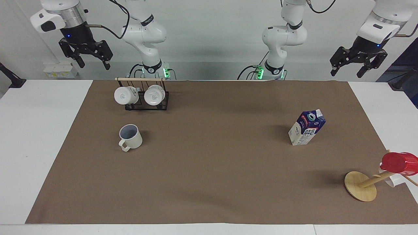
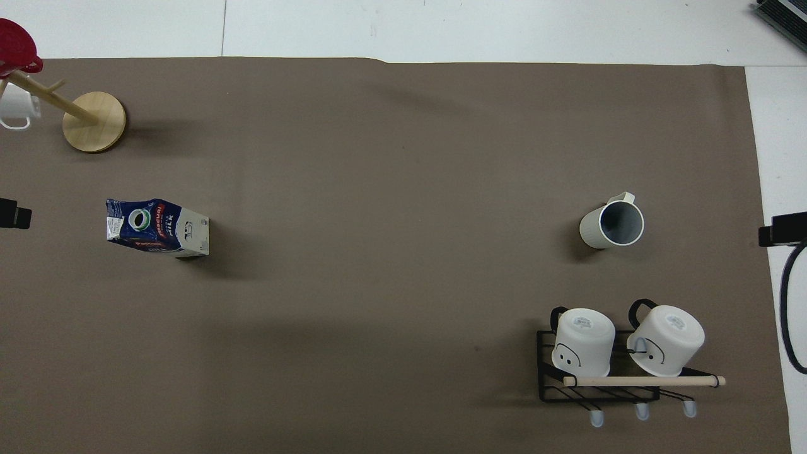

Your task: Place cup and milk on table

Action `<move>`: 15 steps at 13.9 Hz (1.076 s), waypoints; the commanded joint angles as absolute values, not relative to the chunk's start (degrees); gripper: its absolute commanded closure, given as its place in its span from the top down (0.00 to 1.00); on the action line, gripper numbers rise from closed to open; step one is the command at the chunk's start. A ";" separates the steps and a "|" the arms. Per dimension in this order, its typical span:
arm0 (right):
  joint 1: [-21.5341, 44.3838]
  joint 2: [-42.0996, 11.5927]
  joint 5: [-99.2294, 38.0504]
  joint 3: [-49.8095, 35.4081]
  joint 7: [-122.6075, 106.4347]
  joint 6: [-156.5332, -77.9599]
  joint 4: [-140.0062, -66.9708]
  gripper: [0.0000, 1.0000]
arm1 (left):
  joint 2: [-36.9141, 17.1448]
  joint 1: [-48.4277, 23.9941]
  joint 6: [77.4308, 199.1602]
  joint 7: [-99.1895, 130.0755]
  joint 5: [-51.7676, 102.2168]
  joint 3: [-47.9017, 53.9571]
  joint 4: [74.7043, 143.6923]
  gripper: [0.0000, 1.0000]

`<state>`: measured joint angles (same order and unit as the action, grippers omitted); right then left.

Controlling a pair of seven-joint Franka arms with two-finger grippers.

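The cup [image 1: 130, 137] [image 2: 613, 225] is a cream mug with a grey inside and stands upright on the brown mat [image 1: 212, 176] toward the right arm's end of the table [image 1: 39, 130]. Toward the left arm's end, the milk [image 1: 307, 128] [image 2: 157, 228] stands upright on the mat as a blue and white carton. My right gripper [image 1: 94, 65] hangs open high in the air at its own end, holding nothing. At the other end my left gripper [image 1: 346, 74] is also raised, open and empty. Neither is close to the cup or the milk.
A black wire rack [image 1: 147, 103] [image 2: 599, 378] with two white mugs stands nearer to the robots than the cup. A wooden mug tree [image 1: 361, 186] [image 2: 94, 121] with a red cup [image 1: 400, 162] and a white mug stands farther out than the milk.
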<state>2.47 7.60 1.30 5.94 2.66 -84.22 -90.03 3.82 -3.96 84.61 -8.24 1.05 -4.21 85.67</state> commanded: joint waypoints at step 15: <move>2.20 8.35 0.97 4.92 2.11 -85.43 -92.29 1.00 | -1.13 -3.60 80.07 -7.91 0.44 -3.95 78.05 1.00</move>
